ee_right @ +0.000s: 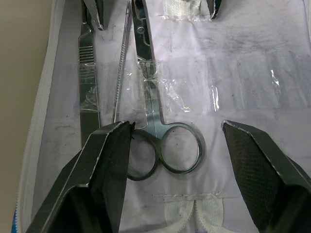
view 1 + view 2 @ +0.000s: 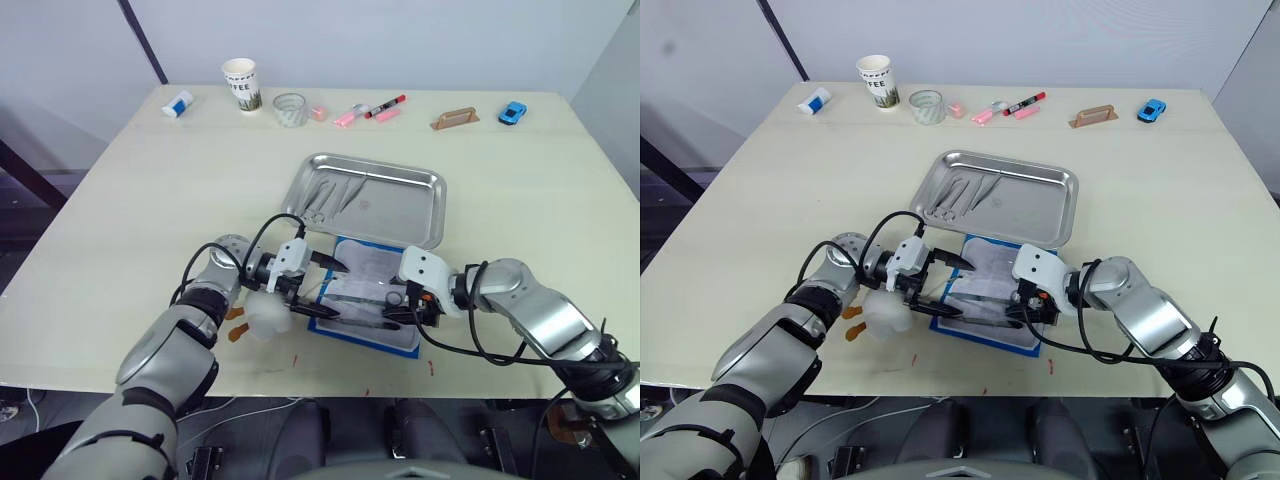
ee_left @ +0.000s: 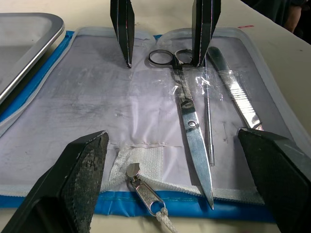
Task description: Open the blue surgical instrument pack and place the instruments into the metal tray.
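Steel scissors (image 1: 163, 145) on the open blue pack (image 2: 372, 292), handles between the spread right end effector (image 1: 174, 145) fingers, spread left end effector (image 2: 320, 290) opposite at 9 o'clock

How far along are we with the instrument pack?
Done: the blue surgical instrument pack lies unzipped and open, and some instruments already lie in the metal tray. In hand: both grippers, left and right, have open jaws over the lining, gripping nothing. Left: scissors, a probe and a flat handle.
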`<state>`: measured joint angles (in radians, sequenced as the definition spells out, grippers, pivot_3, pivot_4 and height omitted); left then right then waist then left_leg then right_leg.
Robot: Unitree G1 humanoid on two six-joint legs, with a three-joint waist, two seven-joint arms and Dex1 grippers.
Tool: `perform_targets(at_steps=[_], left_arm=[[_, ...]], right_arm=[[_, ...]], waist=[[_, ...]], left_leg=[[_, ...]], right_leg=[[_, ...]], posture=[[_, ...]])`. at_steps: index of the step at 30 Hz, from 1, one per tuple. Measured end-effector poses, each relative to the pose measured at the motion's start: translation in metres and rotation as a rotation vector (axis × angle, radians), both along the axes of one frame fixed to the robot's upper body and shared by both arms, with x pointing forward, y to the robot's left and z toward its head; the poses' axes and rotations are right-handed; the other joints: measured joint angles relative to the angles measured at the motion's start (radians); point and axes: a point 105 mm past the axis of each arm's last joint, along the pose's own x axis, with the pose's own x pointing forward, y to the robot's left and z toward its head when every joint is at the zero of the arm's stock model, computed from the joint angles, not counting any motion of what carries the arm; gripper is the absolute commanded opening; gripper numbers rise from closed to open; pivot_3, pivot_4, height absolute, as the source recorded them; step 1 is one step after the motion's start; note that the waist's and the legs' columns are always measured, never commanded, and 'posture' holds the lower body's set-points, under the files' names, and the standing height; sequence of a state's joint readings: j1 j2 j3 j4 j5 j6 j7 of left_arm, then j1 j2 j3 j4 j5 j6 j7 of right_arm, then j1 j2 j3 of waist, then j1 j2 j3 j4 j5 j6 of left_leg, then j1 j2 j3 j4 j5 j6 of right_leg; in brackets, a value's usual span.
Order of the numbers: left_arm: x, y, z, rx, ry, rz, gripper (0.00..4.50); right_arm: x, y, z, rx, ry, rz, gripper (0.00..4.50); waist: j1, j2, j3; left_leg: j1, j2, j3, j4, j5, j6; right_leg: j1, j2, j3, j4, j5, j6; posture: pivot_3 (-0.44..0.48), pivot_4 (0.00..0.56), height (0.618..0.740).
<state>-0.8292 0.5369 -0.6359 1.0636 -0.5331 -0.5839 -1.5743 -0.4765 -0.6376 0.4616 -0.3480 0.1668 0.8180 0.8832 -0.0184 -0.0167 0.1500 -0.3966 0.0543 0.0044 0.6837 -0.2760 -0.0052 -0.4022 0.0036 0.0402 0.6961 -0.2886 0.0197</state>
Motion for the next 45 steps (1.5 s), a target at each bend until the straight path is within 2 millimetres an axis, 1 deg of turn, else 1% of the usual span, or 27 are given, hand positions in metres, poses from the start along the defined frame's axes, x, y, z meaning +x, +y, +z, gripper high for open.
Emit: perform_targets(at_steps=[16,23,29,33,36,40,45], left_arm=[[0.000,-0.001,0.000,-0.004,0.000,-0.001,4.50],[0.000,-0.001,0.000,-0.005,0.001,0.001,4.50],[0.000,-0.001,0.000,-0.007,0.001,0.002,4.50],[0.000,-0.001,0.000,-0.008,0.001,0.002,4.50],[0.000,-0.001,0.000,-0.008,0.001,0.003,4.50],[0.000,-0.002,0.000,-0.010,0.001,0.002,4.50],[0.000,-0.002,0.000,-0.010,0.002,0.003,4.50]], right_arm=[[0.000,0.000,0.003,0.006,0.015,0.018,3.32],[0.000,0.004,0.002,0.022,0.017,0.014,3.32],[0.001,0.002,0.003,0.017,0.009,0.009,3.32],[0.005,-0.002,0.009,0.018,0.001,-0.002,3.32],[0.006,0.000,0.013,0.032,-0.007,-0.001,3.32],[0.006,0.004,0.012,0.039,-0.010,0.003,3.32],[0.004,0.002,0.004,-0.009,-0.018,0.023,3.32]], waist=[[0.002,0.000,0.000],[0.002,0.000,0.000],[0.003,0.000,0.000],[0.003,0.000,0.000],[0.003,0.000,0.000],[0.003,0.000,0.000],[0.003,0.000,0.000]], left_leg=[[-0.001,0.000,0.000,0.000,0.000,0.000],[-0.001,0.000,0.000,0.000,0.000,0.000],[-0.001,0.000,0.000,0.000,0.000,0.000],[-0.001,0.000,0.000,0.000,0.000,0.000],[-0.001,0.000,0.000,0.000,0.000,0.000],[-0.001,0.000,0.000,0.000,0.000,0.000],[-0.001,0.000,0.000,0.000,0.000,0.000]], right_leg=[[0.000,0.000,0.000,0.000,0.000,0.000],[0.000,0.000,0.000,0.000,0.000,0.000],[0.000,0.000,0.000,0.000,0.000,0.000],[0.000,0.000,0.000,0.000,0.000,0.000],[0.000,0.000,0.000,0.000,0.000,0.000],[-0.001,0.000,0.000,0.000,0.000,0.000],[-0.001,0.000,0.000,0.000,0.000,0.000]], posture=[[0.000,0.150,0.725],[0.000,0.150,0.725],[0.000,0.150,0.725],[0.000,0.150,0.725],[0.000,0.150,0.725],[0.000,0.150,0.725],[0.000,0.150,0.725]])
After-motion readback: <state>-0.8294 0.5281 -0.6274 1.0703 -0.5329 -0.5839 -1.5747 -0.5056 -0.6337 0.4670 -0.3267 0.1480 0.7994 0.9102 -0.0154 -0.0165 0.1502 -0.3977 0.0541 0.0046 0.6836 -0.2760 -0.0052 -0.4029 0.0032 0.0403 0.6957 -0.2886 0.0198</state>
